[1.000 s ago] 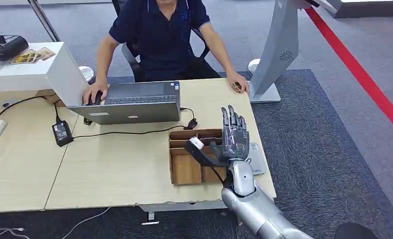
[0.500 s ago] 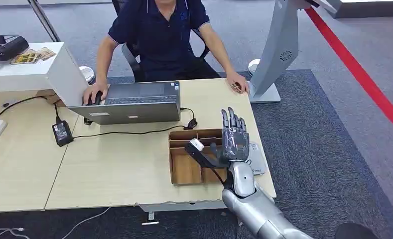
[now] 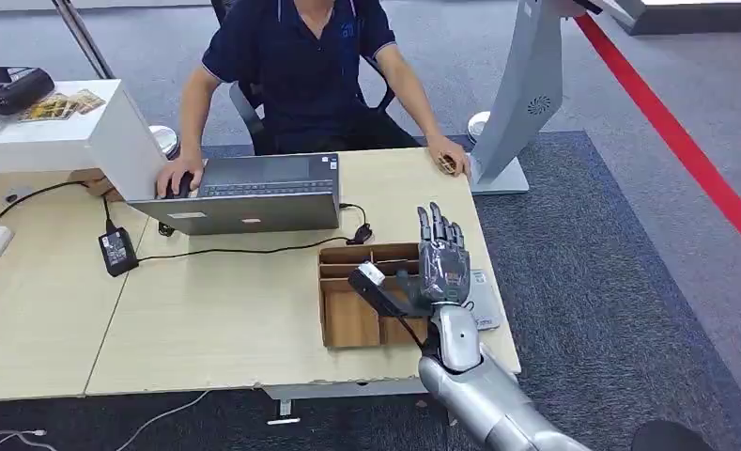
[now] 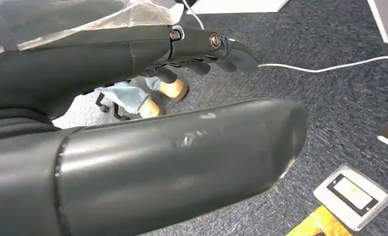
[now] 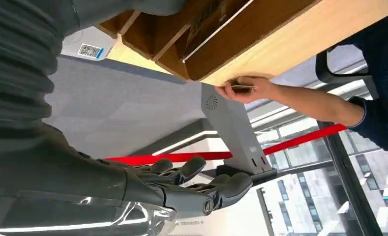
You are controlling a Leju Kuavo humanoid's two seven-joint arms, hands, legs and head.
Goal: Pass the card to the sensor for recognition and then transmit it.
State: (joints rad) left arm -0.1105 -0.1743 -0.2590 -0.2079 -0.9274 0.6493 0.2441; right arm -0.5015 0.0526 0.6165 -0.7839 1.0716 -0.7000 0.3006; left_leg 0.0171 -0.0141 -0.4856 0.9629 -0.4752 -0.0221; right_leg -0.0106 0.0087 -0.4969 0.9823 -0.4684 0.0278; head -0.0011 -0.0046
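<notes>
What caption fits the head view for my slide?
Right hand open above the compartmented wooden tray on the desk, opposite a seated person at a laptop.

An office setting. A person (image 3: pixel 301 66) works at a laptop (image 3: pixel 239 194) on a pale desk (image 3: pixel 207 319). Grey carpet (image 3: pixel 610 282) covers the floor.
</notes>
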